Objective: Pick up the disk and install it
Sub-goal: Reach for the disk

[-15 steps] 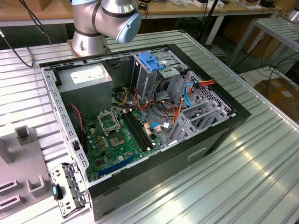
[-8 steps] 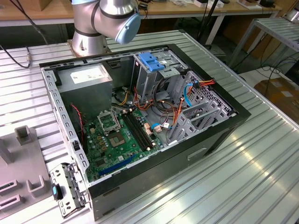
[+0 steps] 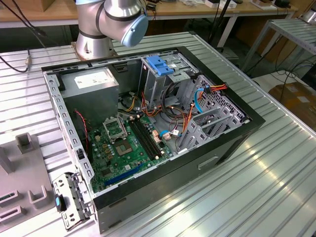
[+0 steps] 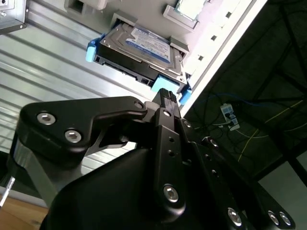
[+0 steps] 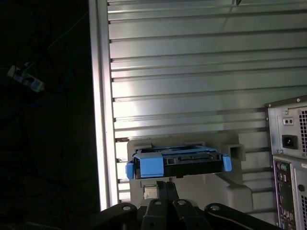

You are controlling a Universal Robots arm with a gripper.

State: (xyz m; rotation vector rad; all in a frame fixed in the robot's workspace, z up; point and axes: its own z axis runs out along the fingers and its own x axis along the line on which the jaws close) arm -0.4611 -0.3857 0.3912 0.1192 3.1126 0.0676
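Observation:
The disk [image 4: 139,48] [image 5: 180,163] is a flat dark grey drive with bright blue rails. It rests in a pale grey holder [image 5: 218,191] on the ribbed metal table, close to the table's edge. In both wrist views my gripper [image 4: 164,93] [image 5: 160,184] hangs just short of the disk's near blue end. It looks shut with nothing between its fingers. The open computer case [image 3: 232,138] lies on the table in the exterior view, with a silver drive cage and light-blue latch plate [image 3: 160,64] standing at its back.
The arm's base [image 3: 91,34] stands behind the case. A grey fixture block [image 3: 22,170] and a loose bracket [image 3: 66,202] lie at the exterior view's left. The table's edge [image 5: 98,120] drops to a dark floor with cables. The case's rear panel [image 5: 288,158] stands near the holder.

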